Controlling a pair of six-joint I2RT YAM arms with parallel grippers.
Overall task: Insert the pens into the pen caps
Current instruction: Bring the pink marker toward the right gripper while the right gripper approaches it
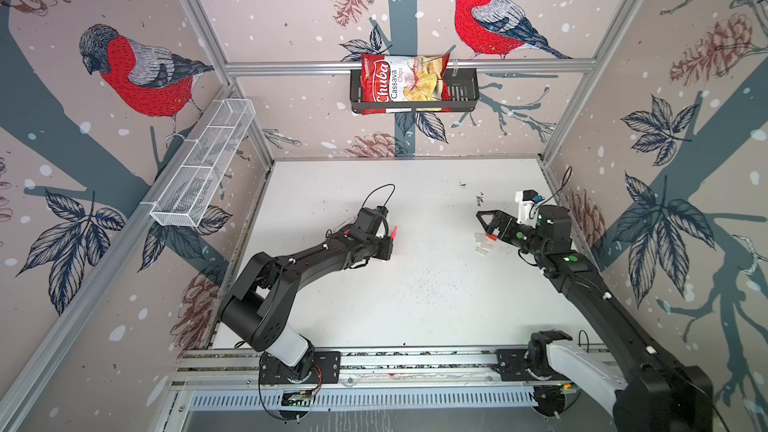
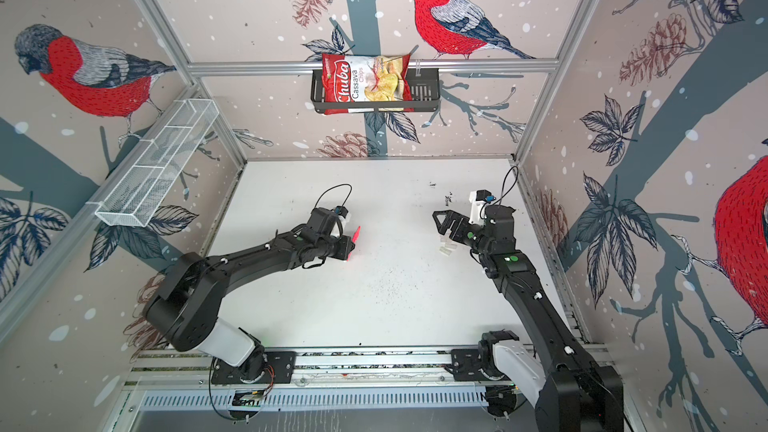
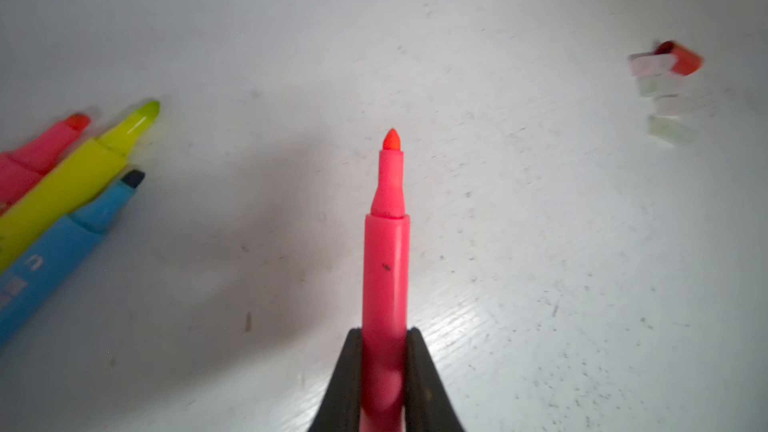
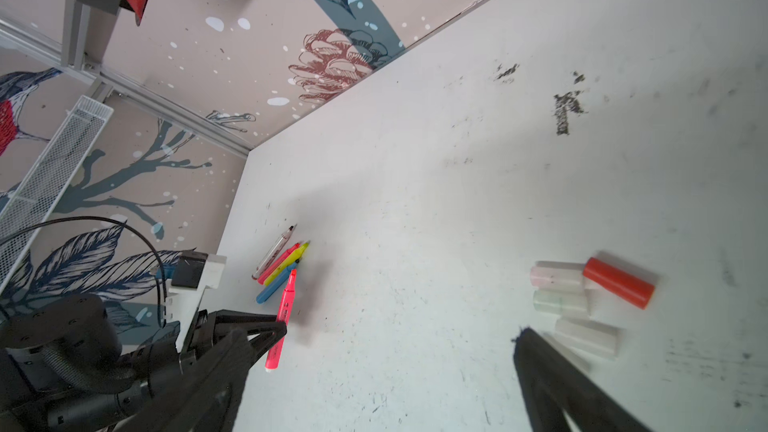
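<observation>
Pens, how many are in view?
5. One pink pen is gripped by the left gripper; the white pen, second pink pen, yellow pen and blue pen lie bunched together on the table. None appears hidden.

Bright, soft shadows, pen caps (image 3: 667,105) seemingly blurred

Robot lab cell; aluminium frame (image 1: 291,67), wallpapered panels (image 1: 291,14)

Left gripper (image 3: 384,332) pinched tight, right gripper (image 4: 402,330) splayed wide, both arms outstretched.
</observation>
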